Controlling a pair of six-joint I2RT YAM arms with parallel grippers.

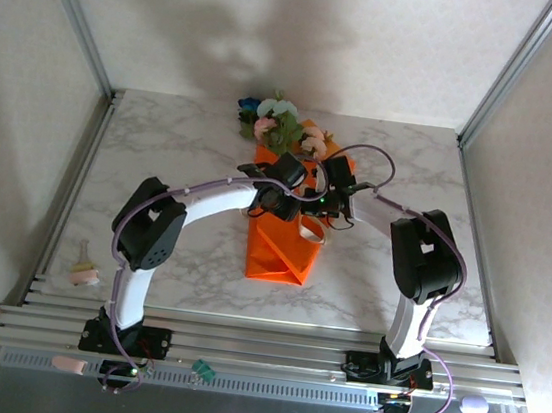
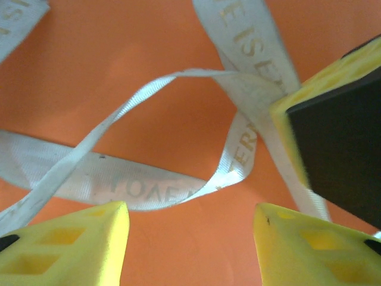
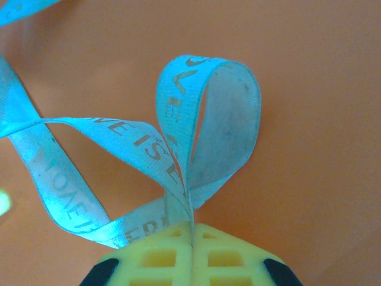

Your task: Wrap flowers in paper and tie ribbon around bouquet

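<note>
The bouquet lies mid-table as an orange paper [image 1: 278, 252] cone, with the flowers [image 1: 278, 124] showing pink, white and blue at its far end. Both grippers meet above its middle. My right gripper [image 3: 191, 229] is shut on the ribbon [image 3: 209, 122], pinching a standing loop of the cream, lettered strip over the paper [image 3: 315, 89]. My left gripper [image 2: 190, 238] is open just above the paper [image 2: 149, 107], its yellow fingers [image 2: 71, 244] apart with nothing between them. The ribbon [image 2: 149, 190] lies looped just beyond those tips. The right gripper's yellow and black fingers [image 2: 333, 119] enter at that view's right edge.
A small pale object [image 1: 84, 274] lies by the table's left rail. A white item [image 1: 474, 405] and a green clip [image 1: 202, 368] sit on the near frame. Metal posts [image 1: 78, 16] rise at the back corners. Bare marble [image 1: 163, 142] lies on both sides of the bouquet.
</note>
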